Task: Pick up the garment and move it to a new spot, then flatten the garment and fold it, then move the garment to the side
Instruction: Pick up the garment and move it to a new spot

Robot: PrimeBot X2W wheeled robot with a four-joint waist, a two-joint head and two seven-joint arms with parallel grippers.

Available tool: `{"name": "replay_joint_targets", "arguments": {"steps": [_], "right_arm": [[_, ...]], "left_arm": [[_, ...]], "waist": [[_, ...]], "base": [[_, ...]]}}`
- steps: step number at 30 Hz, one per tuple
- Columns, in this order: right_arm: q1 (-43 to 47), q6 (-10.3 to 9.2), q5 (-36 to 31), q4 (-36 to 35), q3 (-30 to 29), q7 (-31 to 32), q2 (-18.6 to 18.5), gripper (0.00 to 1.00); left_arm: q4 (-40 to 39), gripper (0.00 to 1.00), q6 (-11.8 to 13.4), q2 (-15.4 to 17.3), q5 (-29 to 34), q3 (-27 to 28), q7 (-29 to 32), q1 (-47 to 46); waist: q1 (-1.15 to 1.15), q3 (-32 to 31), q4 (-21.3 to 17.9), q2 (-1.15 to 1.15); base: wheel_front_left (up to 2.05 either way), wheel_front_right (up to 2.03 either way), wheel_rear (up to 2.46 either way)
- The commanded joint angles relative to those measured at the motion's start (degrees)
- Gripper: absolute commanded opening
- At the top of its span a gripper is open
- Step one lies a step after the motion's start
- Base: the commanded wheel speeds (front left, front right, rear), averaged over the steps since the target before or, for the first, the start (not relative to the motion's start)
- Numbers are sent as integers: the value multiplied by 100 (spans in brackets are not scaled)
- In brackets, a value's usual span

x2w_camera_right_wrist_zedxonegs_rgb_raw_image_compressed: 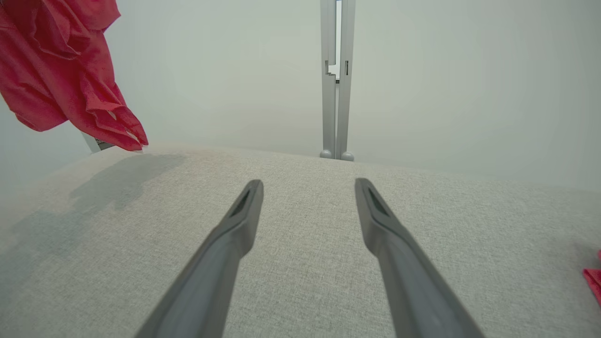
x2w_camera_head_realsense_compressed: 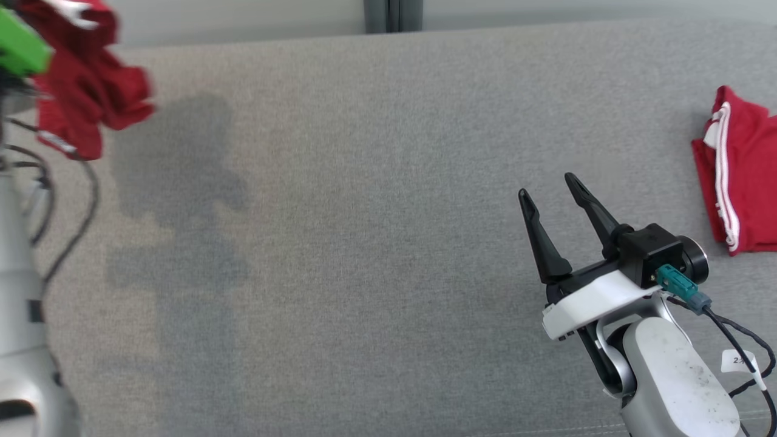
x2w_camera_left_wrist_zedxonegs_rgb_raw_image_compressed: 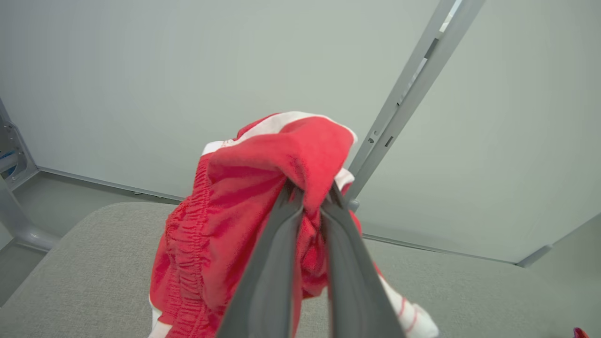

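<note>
- Your left gripper (x2w_camera_left_wrist_zedxonegs_rgb_raw_image_compressed: 312, 190) is pressed together on the garment (x2w_camera_left_wrist_zedxonegs_rgb_raw_image_compressed: 225, 225) — its two dark, tapering fingers pinch a bunched fold near the top of the cloth.
- The garment is red and soft, with a ruched elastic band down one side and white trim. It hangs in a crumpled lump above the pad (x2w_camera_head_realsense_compressed: 364, 243), at the upper left of the head view.
- The pad is a flat, wide surface of grey woven fabric with a fine heathered grain. A blurred grey shadow of the hanging cloth falls on its left part.
- Your right gripper (x2w_camera_head_realsense_compressed: 547, 186) is spread wide, with bare pad showing between the fingers. These are long, black and pointed, rising from a white bracket and a black block, low at the lower right of the head view.
- A second garment (x2w_camera_head_realsense_compressed: 743, 182), red with white stripes, lies folded flat on the pad at the right edge — well apart from the held one.
- Behind the pad stand smooth pale panels joined by a grey metal post (x2w_camera_right_wrist_zedxonegs_rgb_raw_image_compressed: 336, 80).
</note>
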Motion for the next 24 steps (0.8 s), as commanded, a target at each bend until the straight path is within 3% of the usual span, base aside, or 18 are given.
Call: {"name": "replay_joint_targets", "arguments": {"steps": [1, 7, 12, 17, 24], "right_arm": [[102, -9, 23, 21, 11, -31, 18, 100], [187, -9, 41, 8, -14, 3, 69, 100], [223, -9, 69, -19, 30, 38, 82, 100], [195, -9, 75, -53, 19, 8, 156, 100], [163, -9, 84, 12, 10, -45, 200, 100]], "left_arm": [[-258, 0, -45, -112, -12, -112, 40, 214], [-1520, 0, -152, -894, -218, -744, 156, 1051], [-2008, 0, -167, -1234, -167, -1431, 34, 1819], [-1644, 0, -119, -1335, -33, -1983, -330, 2377], [-450, 0, 16, -1378, 84, -2719, -844, 2698]], "waist": [[0, -448, -203, 0], [0, -533, -574, 0], [0, -418, -958, 0], [0, -258, -1368, 0], [0, -116, -1573, 0]], "base": [[0, 0, 0], [0, 0, 0], [0, 0, 0], [0, 0, 0], [0, 0, 0]]}}
